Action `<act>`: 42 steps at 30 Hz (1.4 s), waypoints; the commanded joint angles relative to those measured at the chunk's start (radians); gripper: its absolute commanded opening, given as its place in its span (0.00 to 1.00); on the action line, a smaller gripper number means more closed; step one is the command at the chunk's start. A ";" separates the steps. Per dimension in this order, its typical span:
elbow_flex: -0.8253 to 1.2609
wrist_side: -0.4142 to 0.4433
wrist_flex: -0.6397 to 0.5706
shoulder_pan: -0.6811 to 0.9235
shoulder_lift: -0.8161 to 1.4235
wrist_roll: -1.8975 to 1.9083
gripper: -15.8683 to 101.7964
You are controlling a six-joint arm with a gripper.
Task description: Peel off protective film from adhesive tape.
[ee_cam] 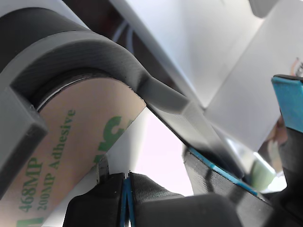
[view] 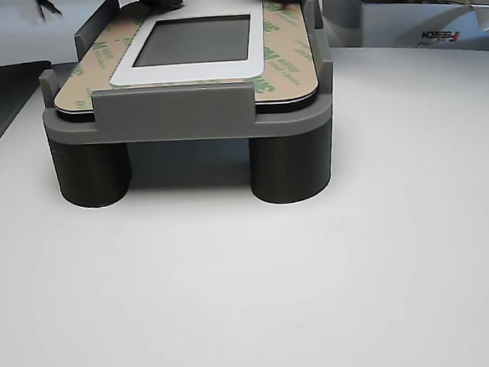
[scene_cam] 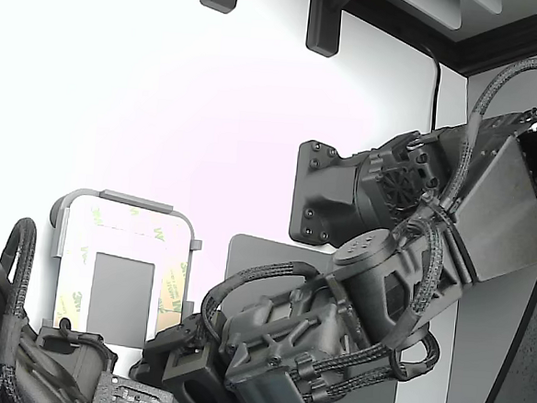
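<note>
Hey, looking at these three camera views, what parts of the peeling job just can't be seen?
- Tool tips: in view near the wrist view's bottom edge, but whether they pinch the protective film cannot be told.
- Tool in the exterior view: hidden behind the arm.
- Far edge of the plate: dark shapes at the other view's top edge cover it.
- Logos on the film in the exterior view: washed out by glare.

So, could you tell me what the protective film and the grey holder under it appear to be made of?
The protective film looks like matte tan paper liner: flat, non-glossy, with green printed lettering. The grey holder looks like 3D-printed plastic, probably: dull, uniform grey, with fine layer-like lines in the wrist view, though that is hard to confirm.
</note>
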 commanded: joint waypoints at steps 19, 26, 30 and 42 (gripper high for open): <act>0.012 0.003 -0.017 0.009 0.055 0.012 0.04; 0.023 0.005 -0.014 0.009 0.071 0.011 0.04; 0.025 0.005 -0.011 0.009 0.072 0.009 0.04; 0.055 0.006 -0.015 0.009 0.095 0.002 0.04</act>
